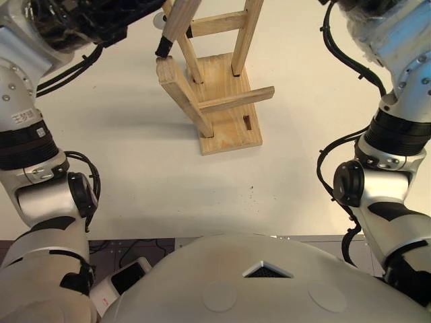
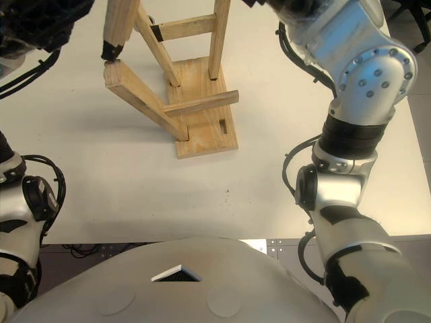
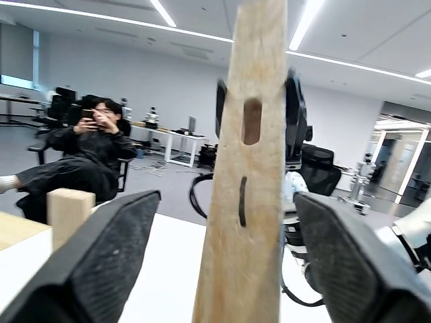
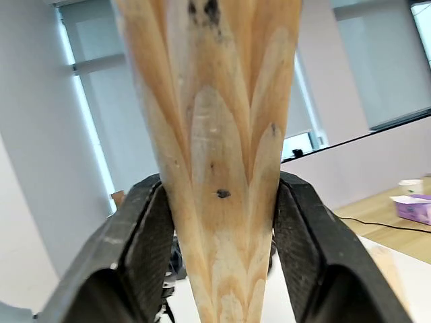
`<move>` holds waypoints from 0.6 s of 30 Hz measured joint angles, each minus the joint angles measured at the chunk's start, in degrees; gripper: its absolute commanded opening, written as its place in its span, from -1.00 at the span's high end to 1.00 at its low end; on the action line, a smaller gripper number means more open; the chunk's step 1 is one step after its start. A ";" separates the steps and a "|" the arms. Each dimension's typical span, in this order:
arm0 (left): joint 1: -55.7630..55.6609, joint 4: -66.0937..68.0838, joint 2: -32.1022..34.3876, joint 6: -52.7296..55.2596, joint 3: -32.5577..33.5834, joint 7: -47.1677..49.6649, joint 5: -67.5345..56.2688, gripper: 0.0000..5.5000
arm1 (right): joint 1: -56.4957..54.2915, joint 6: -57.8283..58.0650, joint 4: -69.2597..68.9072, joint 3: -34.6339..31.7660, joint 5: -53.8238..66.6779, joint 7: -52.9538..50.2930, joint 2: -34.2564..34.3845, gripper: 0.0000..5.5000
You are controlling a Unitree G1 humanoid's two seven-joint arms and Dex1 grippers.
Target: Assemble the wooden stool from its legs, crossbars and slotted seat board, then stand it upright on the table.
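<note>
Head pair overlooks stool [image 1: 219, 81], wrist cameras close-up

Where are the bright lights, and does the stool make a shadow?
Left wrist view: ceiling light strips glare white behind the slotted leg. Right wrist view: bright windows glow behind the gripped leg in the right end effector. Left eye view: the stool throws only a faint, soft shadow on the table.

Both arms forward and high, left hand [image 3: 227, 202] agape, right hand [image 4: 219, 195] tight around a leg [image 4: 215, 101]

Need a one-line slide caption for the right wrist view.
Right tool clamped on a wooden leg, both fingers pressed against its sides.
</note>
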 measured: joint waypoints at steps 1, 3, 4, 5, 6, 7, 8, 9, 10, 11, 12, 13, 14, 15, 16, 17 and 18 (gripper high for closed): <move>1.32 0.10 0.69 -0.18 1.53 0.41 0.22 -0.56 | 1.39 -0.55 0.83 -0.21 -1.85 0.22 -1.38 0.26; 4.11 0.26 1.95 -1.15 2.60 1.14 1.95 -0.59 | 3.41 -2.97 2.92 -0.98 -5.69 1.01 -2.00 0.26; 6.66 0.40 2.99 -2.53 2.70 0.98 4.07 -0.59 | 4.73 -4.48 4.29 -1.17 -7.93 1.73 -2.11 0.26; 10.55 0.34 4.04 -3.99 2.56 0.09 6.63 -0.59 | 6.15 -5.64 5.80 -1.24 -10.14 2.71 -2.37 0.26; 13.83 0.32 4.69 -5.01 2.10 -0.68 8.58 -0.59 | 7.31 -6.54 6.92 -1.18 -11.76 3.42 -2.92 0.26; 17.24 0.01 5.22 -6.56 1.06 -1.95 10.71 -0.59 | 8.07 -7.40 8.28 -1.06 -13.64 4.56 -3.95 0.26; 19.10 -0.28 5.46 -7.89 0.19 -2.74 12.35 -0.59 | 8.40 -8.32 9.09 -0.90 -14.85 5.44 -3.97 0.26; 21.73 -0.92 5.80 -10.22 -1.61 -4.04 14.69 -0.59 | 8.95 -9.60 10.56 -0.28 -16.69 6.61 -3.95 0.26; 24.22 -1.52 5.99 -12.42 -3.60 -5.21 17.13 -0.59 | 9.60 -10.71 12.08 0.24 -18.38 7.80 -3.94 0.26; 26.09 -1.84 5.97 -13.85 -5.17 -5.49 18.90 -0.59 | 10.30 -11.50 13.33 0.53 -19.65 8.53 -4.00 0.26; 27.64 -2.69 5.36 -15.70 -7.45 -5.66 21.03 -0.59 | 11.00 -12.50 14.97 1.08 -21.51 10.12 -4.08 0.26; 28.90 -3.89 4.02 -17.29 -10.16 -6.17 22.30 -0.59 | 12.26 -13.32 16.34 1.99 -23.12 11.73 -4.12 0.26; 29.30 -4.54 3.27 -18.06 -11.60 -6.46 22.90 -0.59 | 13.15 -13.45 16.93 2.33 -24.02 12.96 -4.26 0.26; 29.75 -5.41 2.26 -19.11 -13.00 -6.78 23.42 -0.59 | 14.49 -13.56 17.42 2.39 -25.02 14.51 -4.44 0.26; 29.85 -5.59 1.87 -19.51 -13.57 -6.82 23.53 -0.59 | 15.21 -13.55 17.57 2.42 -25.48 15.34 -4.83 0.26; 29.89 -6.09 0.96 -20.49 -13.90 -6.50 23.56 -0.59 | 16.12 -13.33 17.61 2.42 -25.69 16.92 -6.66 0.26; 29.85 -6.39 -0.12 -21.06 -13.85 -5.89 23.43 -0.59 | 16.37 -13.08 17.62 2.22 -25.74 17.86 -7.06 0.26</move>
